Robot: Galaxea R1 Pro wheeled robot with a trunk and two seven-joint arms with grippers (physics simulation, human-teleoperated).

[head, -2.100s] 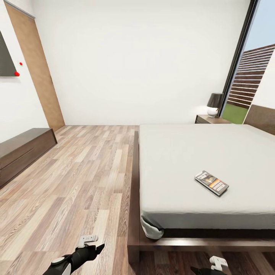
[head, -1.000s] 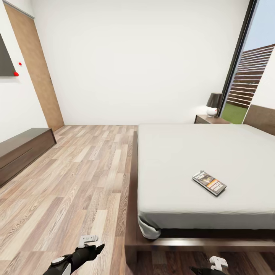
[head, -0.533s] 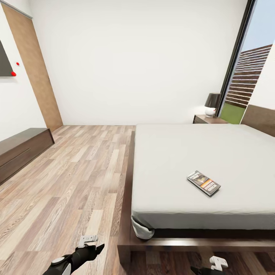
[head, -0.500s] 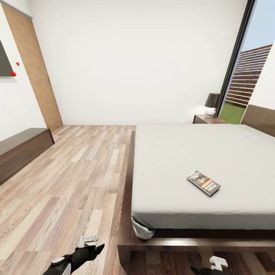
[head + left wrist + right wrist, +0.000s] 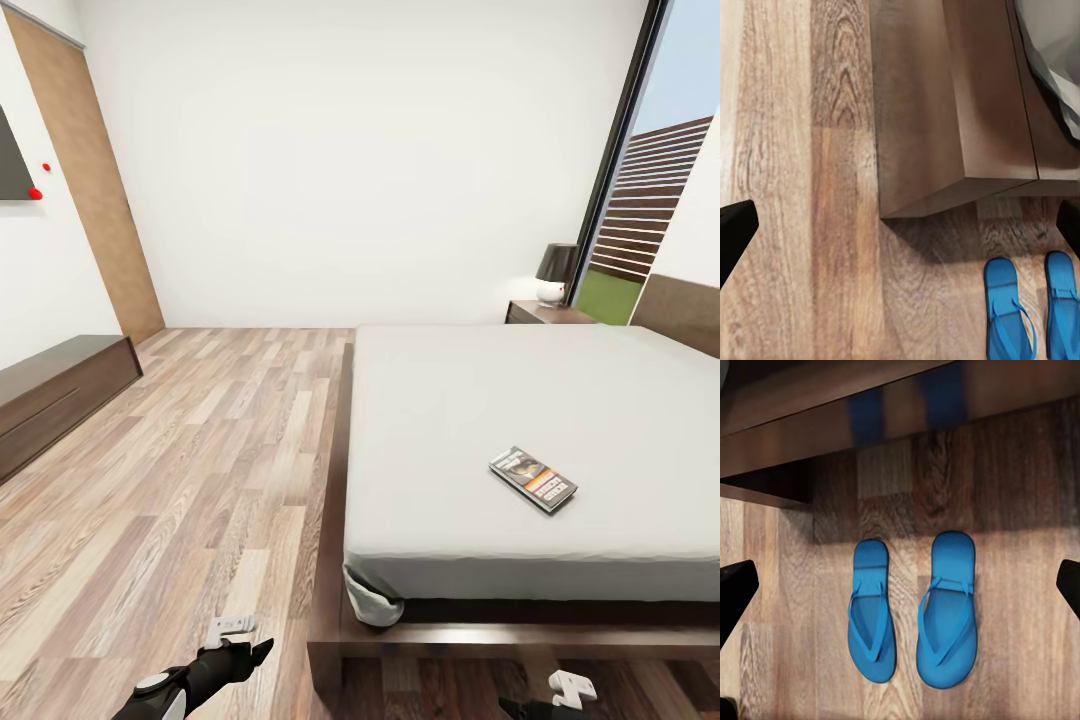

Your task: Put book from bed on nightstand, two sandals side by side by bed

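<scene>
Book (image 5: 533,479) flat on the bed (image 5: 480,420), long axis diagonal; two sandals (image 5: 913,609) parallel on the floor (image 5: 200,470), heels toward the frame; both tools spread wide, released

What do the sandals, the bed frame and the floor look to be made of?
Sandals: probably rubber or foam; uniform matte blue, thin flat soles with thong straps. Bed frame: dark brown wood or veneer with a glossy finish; the right wrist view shows blue reflections of the sandals in its side. Floor: light wood planks or laminate; visible grain and board seams, low sheen.
</scene>
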